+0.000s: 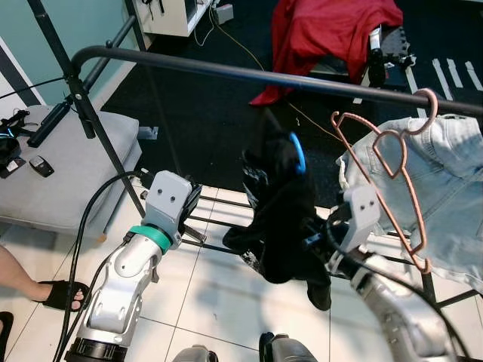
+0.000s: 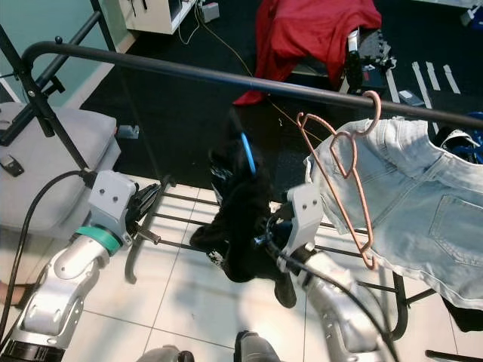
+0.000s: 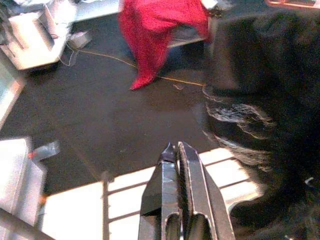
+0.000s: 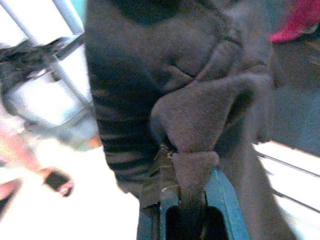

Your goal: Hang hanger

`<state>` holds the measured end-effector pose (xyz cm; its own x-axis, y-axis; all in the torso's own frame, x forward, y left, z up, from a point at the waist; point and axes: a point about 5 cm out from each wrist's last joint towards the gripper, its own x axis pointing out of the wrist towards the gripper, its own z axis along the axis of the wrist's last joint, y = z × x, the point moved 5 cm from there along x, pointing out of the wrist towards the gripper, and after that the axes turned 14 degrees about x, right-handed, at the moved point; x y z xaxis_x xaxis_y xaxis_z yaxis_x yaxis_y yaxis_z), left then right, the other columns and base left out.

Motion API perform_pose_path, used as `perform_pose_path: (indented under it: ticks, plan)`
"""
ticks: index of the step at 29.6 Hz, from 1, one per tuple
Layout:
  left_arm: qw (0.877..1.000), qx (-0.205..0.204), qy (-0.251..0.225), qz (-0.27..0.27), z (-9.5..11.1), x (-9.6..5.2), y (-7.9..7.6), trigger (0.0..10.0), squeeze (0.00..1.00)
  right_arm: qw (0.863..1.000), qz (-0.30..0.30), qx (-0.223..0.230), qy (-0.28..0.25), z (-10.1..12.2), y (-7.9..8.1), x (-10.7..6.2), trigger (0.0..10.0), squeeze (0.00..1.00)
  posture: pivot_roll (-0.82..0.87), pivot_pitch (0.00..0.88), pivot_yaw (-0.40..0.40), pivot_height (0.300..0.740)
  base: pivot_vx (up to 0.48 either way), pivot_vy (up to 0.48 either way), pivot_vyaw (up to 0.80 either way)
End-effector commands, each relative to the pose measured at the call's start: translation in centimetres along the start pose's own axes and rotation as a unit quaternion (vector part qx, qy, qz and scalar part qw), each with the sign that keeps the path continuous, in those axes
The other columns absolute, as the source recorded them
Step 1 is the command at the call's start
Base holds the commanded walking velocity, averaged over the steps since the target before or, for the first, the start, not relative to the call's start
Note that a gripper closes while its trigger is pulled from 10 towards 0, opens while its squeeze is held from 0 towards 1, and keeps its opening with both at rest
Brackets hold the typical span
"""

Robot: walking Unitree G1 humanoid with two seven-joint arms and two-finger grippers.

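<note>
So from where I'm standing the robot is right up against a black metal clothes rail point(image 1: 226, 72) that runs across the top of the scene. The right gripper point(image 4: 182, 165) is clamped on a dark fuzzy black garment point(image 1: 279, 219) that's draped over a blue plastic hanger point(image 1: 299, 153), bunching a fold of the fabric between its fingers. That hanger with the garment sits dead centre, just below the rail, and the blue hook is near the bar, though whether it's actually on it I can't tell.

Over at 3 o'clock a pink wire hanger point(image 1: 392, 166) is hooked on the rail, and a pale blue pair of denim shorts point(image 1: 445, 196) hangs just beside it. The left gripper point(image 3: 179, 155) is at about 8 o'clock, well apart from the garment, its two black fingers pressed together with nothing in them, over the white tiled floor point(image 1: 219, 302).

At 12 o'clock there's a red cloth point(image 1: 332, 30) thrown over something on the dark carpet. A grey cushioned seat point(image 1: 68, 166) sits at 9 o'clock, and a person's foot in a black sandal point(image 1: 53, 292) is down near 8
</note>
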<state>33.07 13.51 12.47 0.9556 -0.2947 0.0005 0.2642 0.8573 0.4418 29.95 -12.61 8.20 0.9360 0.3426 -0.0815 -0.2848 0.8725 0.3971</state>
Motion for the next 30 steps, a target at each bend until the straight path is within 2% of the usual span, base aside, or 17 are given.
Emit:
perform_pose_path:
  ticks: [1,5,9,10,11,14,16,30]
  plan:
    - [0.999,0.003,0.043,0.025,-2.6,-0.9,0.5,10.0,0.0,0.999,-0.028,-0.019,-0.03,-0.1,-0.5,-0.3,10.0,0.0,-0.05,0.081,0.044,0.74,0.0,0.0,0.0]
    - [0.997,0.003,0.067,0.046,-4.1,-1.5,1.3,10.0,0.0,0.998,-0.036,-0.022,-0.039,-0.2,0.0,0.0,10.0,0.0,-0.05,0.075,0.044,0.74,0.0,0.0,0.0]
    - [0.996,-0.011,0.065,0.063,-3.9,-1.4,2.1,10.0,0.0,0.997,-0.029,-0.038,-0.067,1.4,0.5,0.5,10.0,0.0,-0.05,0.067,0.041,0.74,0.0,0.0,0.0]
    - [0.995,-0.021,0.06,0.076,-3.5,-1.1,2.8,10.0,0.0,0.995,-0.026,-0.061,-0.08,2.5,0.4,0.9,10.0,0.0,-0.05,0.062,0.04,0.74,0.0,0.0,0.0]
    - [0.995,-0.021,0.06,0.076,-3.5,-1.1,2.8,10.0,0.0,0.995,-0.026,-0.061,-0.08,2.5,0.4,0.9,10.0,0.0,-0.05,0.062,0.04,0.74,0.0,0.0,0.0]
    - [0.994,-0.024,0.052,0.089,-3.1,-0.8,3.4,10.0,0.0,0.991,-0.042,-0.071,-0.106,3.6,-0.2,1.4,10.0,0.0,-0.04,0.058,0.034,0.74,0.0,0.0,0.79]
    - [0.994,-0.02,0.045,0.094,-2.8,-0.6,3.8,10.0,0.0,0.99,-0.034,-0.069,-0.121,4.1,0.3,1.8,10.0,0.0,-0.04,0.056,0.033,0.74,0.0,0.0,0.77]
    - [0.995,-0.02,0.056,0.083,-2.7,-0.4,3.9,10.0,0.0,0.99,-0.025,-0.068,-0.119,3.4,0.7,2.0,10.0,0.0,-0.03,0.055,0.041,0.74,0.0,0.0,0.74]
